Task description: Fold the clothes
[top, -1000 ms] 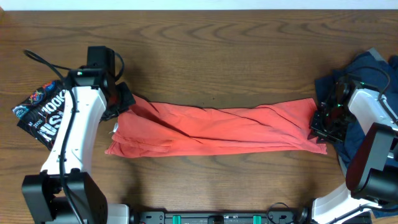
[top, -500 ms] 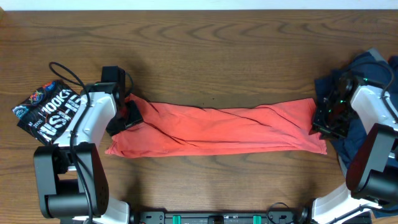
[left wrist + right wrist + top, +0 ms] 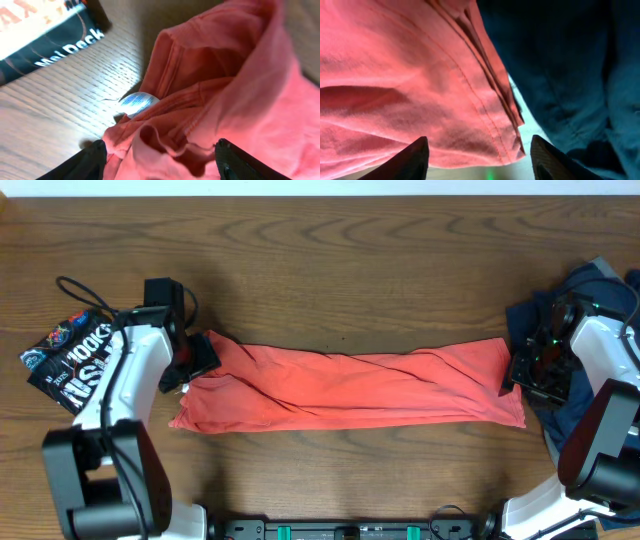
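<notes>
1. Overhead: the red shirt (image 3: 350,390) lies as a long crumpled band across the table (image 3: 330,260).
   - The left gripper (image 3: 197,358) is at the shirt's left end and the right gripper (image 3: 520,370) at its right end.
   - No fold shows yet. My judgement is that the task has barely begun, with flattening and every fold left to do.
   - A blue pile (image 3: 590,290) sits just past the shirt's right end, also unfolded.
   - A printed packet (image 3: 75,360) lies left of the shirt, apart from it.
   - No bin or basket is in view.
2. Left wrist: the jaws are spread, with the bunched shirt hem between the fingers (image 3: 92,162) and nothing clamped.
   - A silver label (image 3: 136,102) lies against the shirt's edge.
   - The packet is up-left of the shirt. Its contents are hidden.
3. Right wrist: the jaws are spread over the shirt's seamed edge and grip nothing. The blue pile lies right beside the shirt.
</notes>
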You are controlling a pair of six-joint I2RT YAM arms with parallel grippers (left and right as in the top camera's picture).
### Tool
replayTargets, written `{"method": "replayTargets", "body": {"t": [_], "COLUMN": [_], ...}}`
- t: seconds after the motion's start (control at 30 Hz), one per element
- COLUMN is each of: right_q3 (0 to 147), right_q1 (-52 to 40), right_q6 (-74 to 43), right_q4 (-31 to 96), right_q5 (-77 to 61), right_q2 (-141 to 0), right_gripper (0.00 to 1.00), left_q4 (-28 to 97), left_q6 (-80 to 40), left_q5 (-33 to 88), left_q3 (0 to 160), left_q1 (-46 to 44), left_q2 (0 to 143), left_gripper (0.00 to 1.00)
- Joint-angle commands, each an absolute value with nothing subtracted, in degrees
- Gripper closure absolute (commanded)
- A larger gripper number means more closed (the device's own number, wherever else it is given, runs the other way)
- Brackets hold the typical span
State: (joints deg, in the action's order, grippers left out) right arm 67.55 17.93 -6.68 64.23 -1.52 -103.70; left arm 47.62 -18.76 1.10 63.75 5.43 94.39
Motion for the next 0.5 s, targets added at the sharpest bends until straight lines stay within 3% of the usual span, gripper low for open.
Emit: {"method": "replayTargets", "body": {"t": [0.0, 0.2, 0.47], "right_q3": [67.0, 63.2, 57.8], "right_q1": [18.5, 18.5, 18.5], "right_q6": [-5.0, 0.2, -1.5], "right_q4": [63.6, 59.4, 50.6], "right_q5": [-0.7, -6.7, -3.2], "right_q2": [-103.6, -104.2, -104.2], "right_gripper": [0.34, 0.31, 0.30], "left_q4": [48.7, 53.2, 54.5], "left_q6": [-18.7, -19.2, -19.2], "left_q5": [0.9, 0.9, 0.9], "left_q3": [64.9, 64.9, 64.7], "left_q1": [5.7, 5.7, 5.7], "left_q2": [90.1, 87.4, 87.4], "left_gripper": [0.28, 0.28, 0.28]}}
